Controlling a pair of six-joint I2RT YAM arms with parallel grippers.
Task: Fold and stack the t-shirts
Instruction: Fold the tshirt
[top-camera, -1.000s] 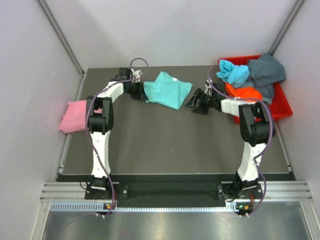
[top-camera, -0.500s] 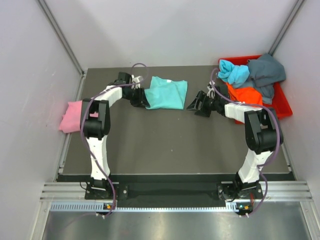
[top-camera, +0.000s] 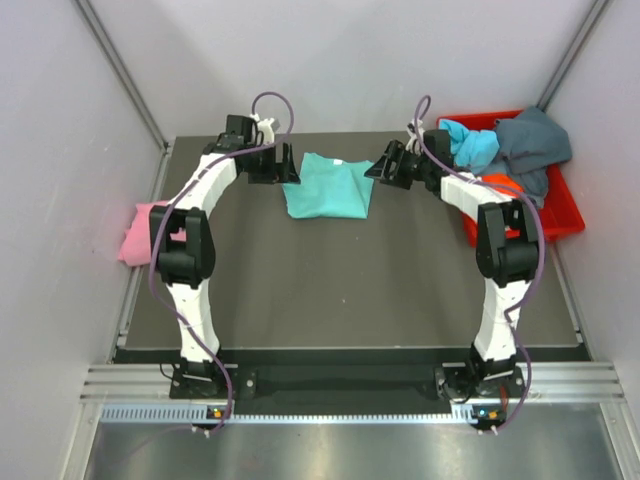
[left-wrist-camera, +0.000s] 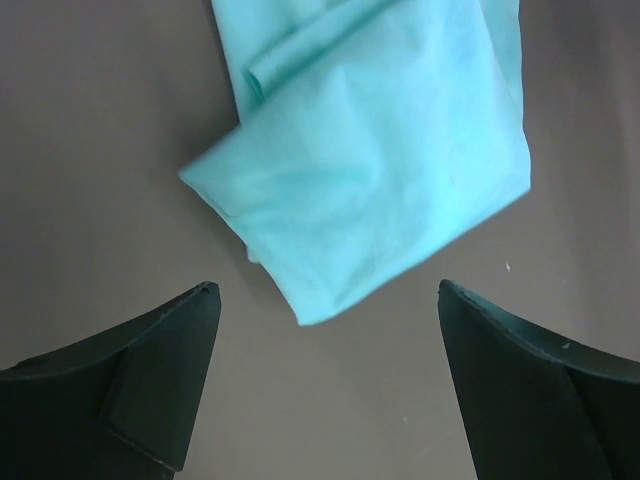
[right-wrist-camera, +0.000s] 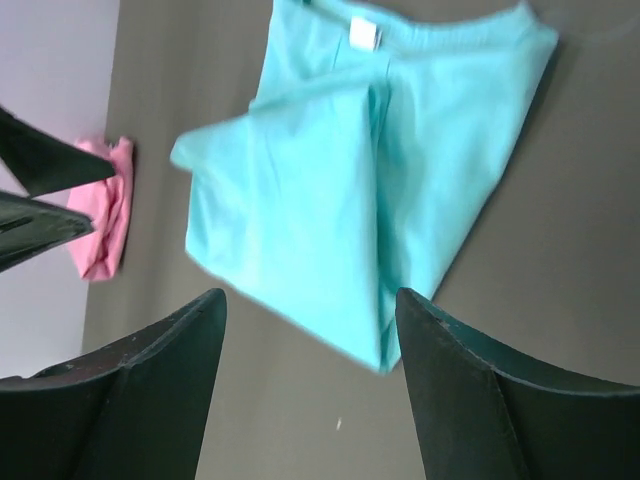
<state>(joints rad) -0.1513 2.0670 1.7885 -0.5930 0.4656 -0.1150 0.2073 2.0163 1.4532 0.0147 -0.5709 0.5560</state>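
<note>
Currently we list: one folded teal cloth t-shirt (top-camera: 327, 187), far-centre on the dark table (top-camera: 330, 290), between our wide-spread, empty left gripper (top-camera: 283, 170) and right gripper (top-camera: 383, 167). Soft, light, floppy; we judge folded edges the best hold.

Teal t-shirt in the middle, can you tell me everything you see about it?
The teal t-shirt is soft, thin-looking cloth, folded into a rough rectangle with a few creases. A small white label shows inside its collar at the far edge. It lies flat on the dark table, toward the back. The left gripper and right gripper sit open on either side; neither seems to touch it.
</note>
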